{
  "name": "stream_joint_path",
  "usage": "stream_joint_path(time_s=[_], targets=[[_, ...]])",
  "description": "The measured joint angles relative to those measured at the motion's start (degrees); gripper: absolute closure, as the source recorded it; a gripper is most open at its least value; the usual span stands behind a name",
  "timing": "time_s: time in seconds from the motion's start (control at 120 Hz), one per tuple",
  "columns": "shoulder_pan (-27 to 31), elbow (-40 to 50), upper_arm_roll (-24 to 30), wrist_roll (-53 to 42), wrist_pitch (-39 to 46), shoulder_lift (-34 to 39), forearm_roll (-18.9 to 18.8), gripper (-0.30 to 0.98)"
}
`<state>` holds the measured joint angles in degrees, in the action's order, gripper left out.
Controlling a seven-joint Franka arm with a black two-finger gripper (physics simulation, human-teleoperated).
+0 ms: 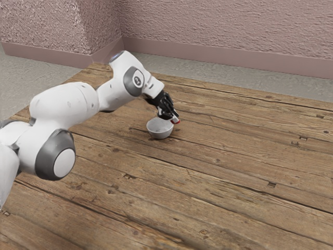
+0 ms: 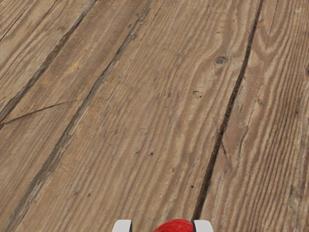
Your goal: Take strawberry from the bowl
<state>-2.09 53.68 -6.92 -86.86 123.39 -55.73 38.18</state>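
Note:
Just past the bowl's rim, towards the exterior view's right, is my gripper (image 1: pixel 175 118), tilted downward and shut on the strawberry (image 1: pixel 177 122). The red fruit shows at its pale fingertips, outside the bowl's opening. The white bowl (image 1: pixel 161 133) stands upright on the table; part of its back rim is behind the gripper. In the wrist view, the two pale tips of my gripper (image 2: pixel 162 226) reach in at the lower edge, with the rounded red top of the strawberry (image 2: pixel 175 226) between them, nearer one tip.
The wooden plank table (image 1: pixel 234 156) extends around the bowl and towards the exterior view's right. Behind it are a grey floor (image 1: pixel 208 71) and a pink textured wall (image 1: pixel 223 26).

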Motion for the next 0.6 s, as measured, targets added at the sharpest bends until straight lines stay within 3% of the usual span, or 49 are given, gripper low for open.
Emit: stream_joint_path(time_s=[0.108, 0.283, 0.4, 0.483, 0.533, 0.6], targets=[[-9.13, 1.74, -4.67, 0.61, 0.24, 0.09, 5.09, 0.71], [-11.11, 0.93, -4.94, 1.8, -0.06, -3.62, 8.15, 0.66], [-12.53, 1.16, -5.67, 2.43, -0.27, -2.45, 8.54, 0.42], [-16.38, 12.58, -9.49, 3.57, -0.4, 11.82, 6.43, 0.29], [-16.46, 23.47, -9.93, 5.95, -0.56, 23.86, 1.85, 0.23], [-10.08, 33.66, -7.28, 11.94, -4.24, 39.63, -6.35, 0.18]])
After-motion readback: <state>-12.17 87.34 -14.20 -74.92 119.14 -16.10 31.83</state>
